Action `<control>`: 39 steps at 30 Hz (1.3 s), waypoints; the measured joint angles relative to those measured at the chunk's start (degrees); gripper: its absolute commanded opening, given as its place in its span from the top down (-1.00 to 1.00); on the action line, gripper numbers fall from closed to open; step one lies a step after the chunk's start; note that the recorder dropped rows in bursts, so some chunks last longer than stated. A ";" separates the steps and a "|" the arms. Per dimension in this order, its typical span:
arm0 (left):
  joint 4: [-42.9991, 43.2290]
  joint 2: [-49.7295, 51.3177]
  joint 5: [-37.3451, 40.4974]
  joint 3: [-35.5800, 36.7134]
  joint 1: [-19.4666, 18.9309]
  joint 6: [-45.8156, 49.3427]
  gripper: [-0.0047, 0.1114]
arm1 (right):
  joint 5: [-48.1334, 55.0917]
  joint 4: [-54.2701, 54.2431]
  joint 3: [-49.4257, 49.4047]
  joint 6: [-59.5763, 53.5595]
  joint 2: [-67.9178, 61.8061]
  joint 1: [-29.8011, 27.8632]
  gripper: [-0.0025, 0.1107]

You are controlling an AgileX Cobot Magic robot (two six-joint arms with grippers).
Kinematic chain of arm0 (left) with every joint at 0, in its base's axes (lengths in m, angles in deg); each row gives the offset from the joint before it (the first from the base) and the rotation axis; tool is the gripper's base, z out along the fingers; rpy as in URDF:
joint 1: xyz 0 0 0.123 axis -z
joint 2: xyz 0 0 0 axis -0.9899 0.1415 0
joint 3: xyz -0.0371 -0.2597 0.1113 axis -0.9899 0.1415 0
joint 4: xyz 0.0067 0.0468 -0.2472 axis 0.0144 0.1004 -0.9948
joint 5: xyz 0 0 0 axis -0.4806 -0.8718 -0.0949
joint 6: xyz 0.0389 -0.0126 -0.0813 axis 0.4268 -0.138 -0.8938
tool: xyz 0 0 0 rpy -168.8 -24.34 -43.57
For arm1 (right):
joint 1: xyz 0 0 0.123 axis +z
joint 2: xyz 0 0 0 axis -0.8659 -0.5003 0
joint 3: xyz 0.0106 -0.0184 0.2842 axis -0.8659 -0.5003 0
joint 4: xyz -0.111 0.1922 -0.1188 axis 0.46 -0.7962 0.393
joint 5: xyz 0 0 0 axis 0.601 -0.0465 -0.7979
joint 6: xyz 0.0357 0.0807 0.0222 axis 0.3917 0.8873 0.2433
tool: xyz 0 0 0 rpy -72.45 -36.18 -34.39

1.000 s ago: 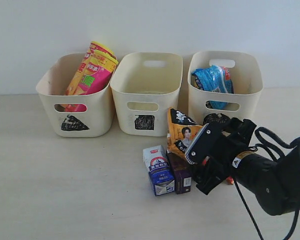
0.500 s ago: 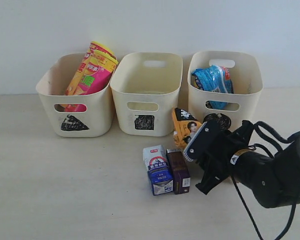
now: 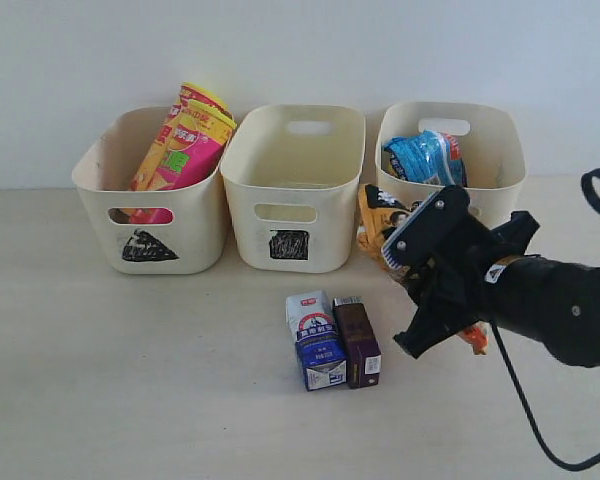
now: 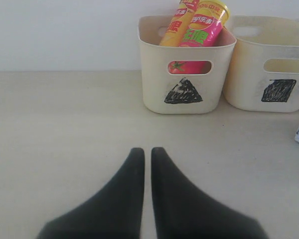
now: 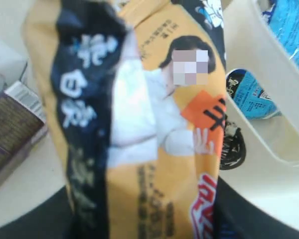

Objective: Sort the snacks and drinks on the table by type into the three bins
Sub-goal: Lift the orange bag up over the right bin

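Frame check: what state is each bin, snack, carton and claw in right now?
Triangle bin: holds both canisters, leaning.
Square bin: nothing visible inside.
Circle bin: holds blue bag.
Orange bag: gripped, off the table, in front of circle bin.
White carton: on table.
Purple carton: on table, against white carton.
Left claw: shut, empty.
Right claw: shut on orange bag.

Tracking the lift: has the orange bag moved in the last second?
Yes. The orange bag rose away from the cartons, up along the right bin's front.
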 measured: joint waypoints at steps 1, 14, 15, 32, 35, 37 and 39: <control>0.00 0.00 0.00 0.00 0.00 0.00 0.85 | 1.22 -0.15 0.00 0.54 1.29 0.00 0.96; 0.00 0.00 0.00 0.00 0.00 0.00 0.85 | 11.14 -5.39 3.37 11.02 18.34 0.00 0.96; 0.00 0.00 0.00 0.00 0.00 0.00 0.85 | 11.49 -6.62 4.31 11.24 18.68 0.00 0.96; 0.00 0.00 0.00 0.00 0.00 0.00 0.85 | 46.07 -11.22 40.06 16.61 6.12 -17.68 0.96; 0.00 0.00 0.00 0.00 0.00 0.00 0.85 | 47.70 -11.09 44.93 17.25 1.90 -19.23 0.96; 0.00 0.00 0.00 0.00 0.00 0.00 0.85 | 47.93 -10.35 47.72 17.51 -0.68 -19.67 0.96; 0.00 0.00 0.00 0.00 0.00 0.00 0.85 | 48.06 -9.35 50.25 17.63 -3.46 -19.83 0.96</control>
